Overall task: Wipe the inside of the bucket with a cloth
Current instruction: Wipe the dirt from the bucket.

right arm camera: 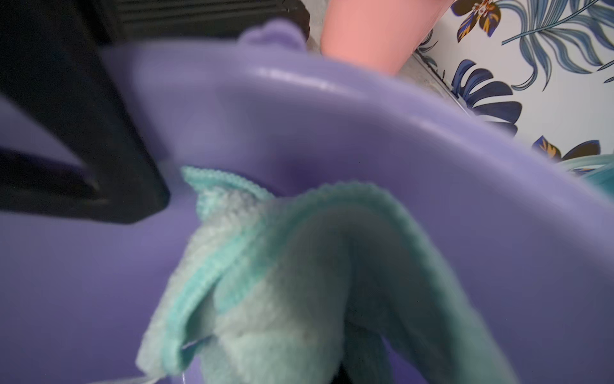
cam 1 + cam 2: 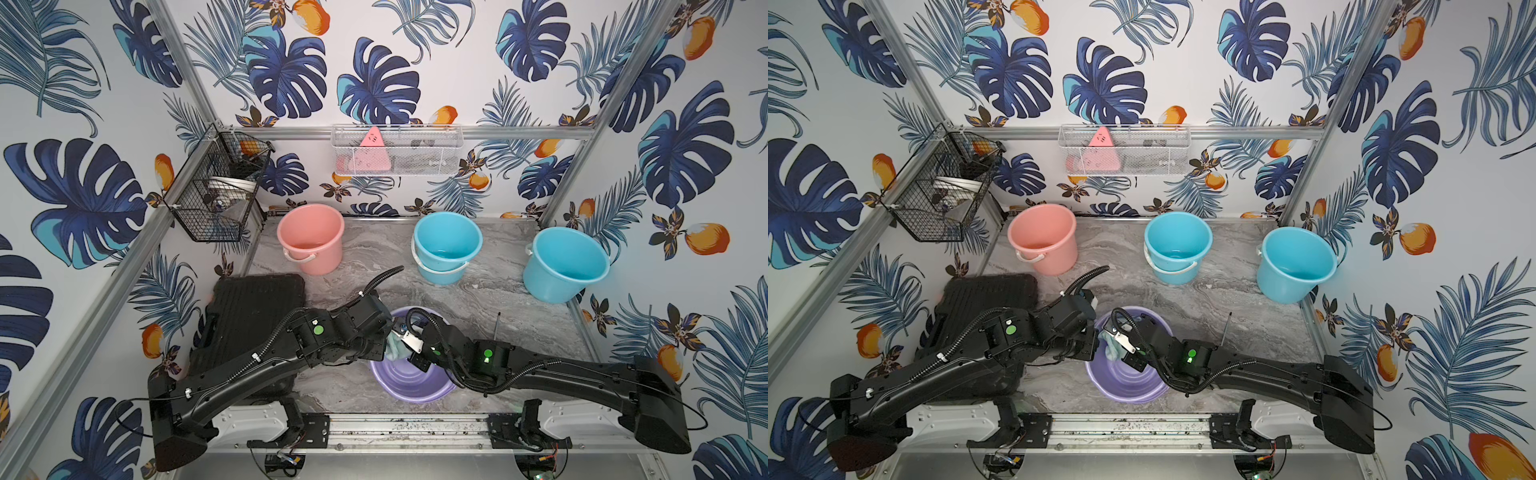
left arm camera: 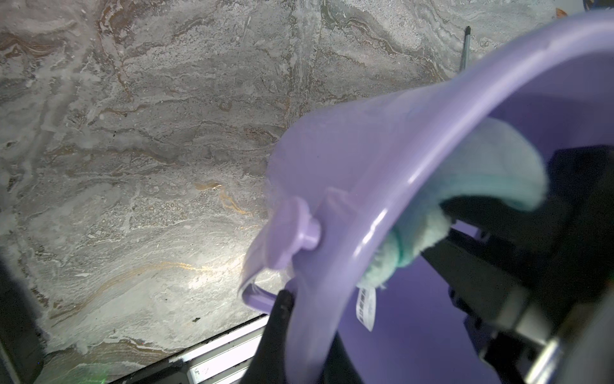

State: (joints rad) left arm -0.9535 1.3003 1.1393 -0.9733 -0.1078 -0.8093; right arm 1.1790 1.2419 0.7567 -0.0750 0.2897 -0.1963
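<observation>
The purple bucket (image 2: 409,384) lies tilted at the front centre of the marble table in both top views, mouth towards the front. My left gripper (image 3: 309,319) is shut on the bucket's rim (image 3: 382,186), one black finger (image 3: 282,301) outside beside the handle pivot. The mint-aqua cloth (image 2: 392,347) is bunched against the inner wall just under the rim (image 1: 299,116), its white tag (image 3: 365,307) hanging down. My right gripper (image 2: 399,334) reaches into the bucket (image 2: 1125,382) and is shut on the cloth (image 1: 299,266), which hides its fingers.
A pink bucket (image 2: 309,239) and two blue buckets (image 2: 446,245) (image 2: 565,264) stand along the back. A black case (image 2: 257,316) lies under my left arm. A thin dark rod (image 2: 496,328) lies right of the purple bucket. Wire baskets (image 2: 397,151) (image 2: 216,187) hang on the walls.
</observation>
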